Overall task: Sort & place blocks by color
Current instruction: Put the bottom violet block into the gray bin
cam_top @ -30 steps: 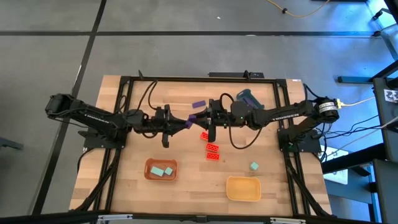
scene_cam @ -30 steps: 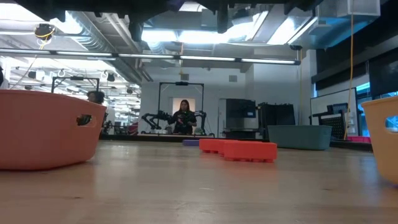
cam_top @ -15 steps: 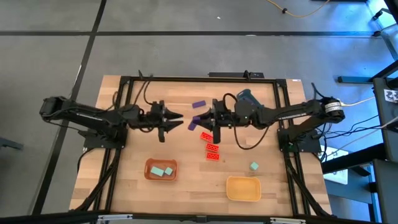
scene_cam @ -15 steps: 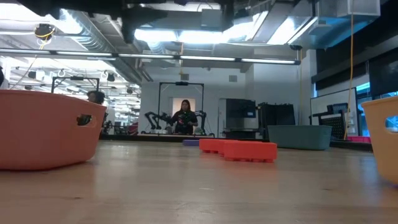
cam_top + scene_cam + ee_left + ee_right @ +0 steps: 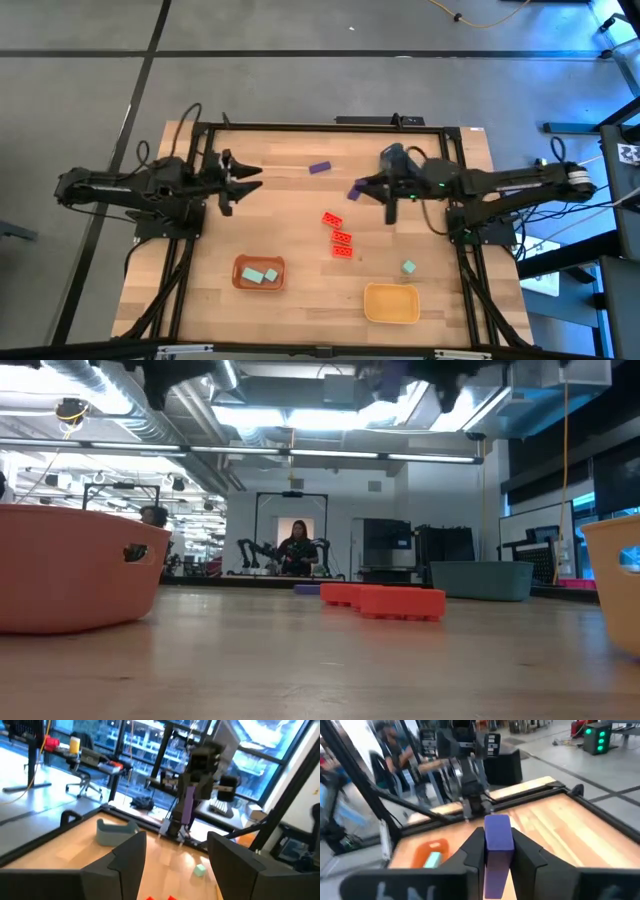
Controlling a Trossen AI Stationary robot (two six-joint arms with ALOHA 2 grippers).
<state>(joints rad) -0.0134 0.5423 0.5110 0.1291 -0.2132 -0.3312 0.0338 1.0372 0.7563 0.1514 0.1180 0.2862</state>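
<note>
From above we see the left gripper (image 5: 252, 178) at about nine o'clock on the table (image 5: 300, 290), fingers spread apart and holding nothing. The right gripper (image 5: 362, 187) sits near two o'clock, clamped on a purple bar (image 5: 355, 189) (its wrist camera shows the bar (image 5: 497, 845) pinched upright between the two fingers (image 5: 473, 851)). The second purple bar (image 5: 319, 168) lies on the wood toward twelve o'clock. Three red bricks (image 5: 338, 235) lie in a loose line at the table's centre. Two teal cubes (image 5: 262, 275) rest inside the orange tray (image 5: 240, 265) at seven o'clock, while a third teal cube (image 5: 409, 267) lies on the bare wood at four o'clock, just beyond the yellow tray (image 5: 391, 315) at five o'clock. A blue-grey tray (image 5: 392, 153) stands near one o'clock, partly under the right arm.
</note>
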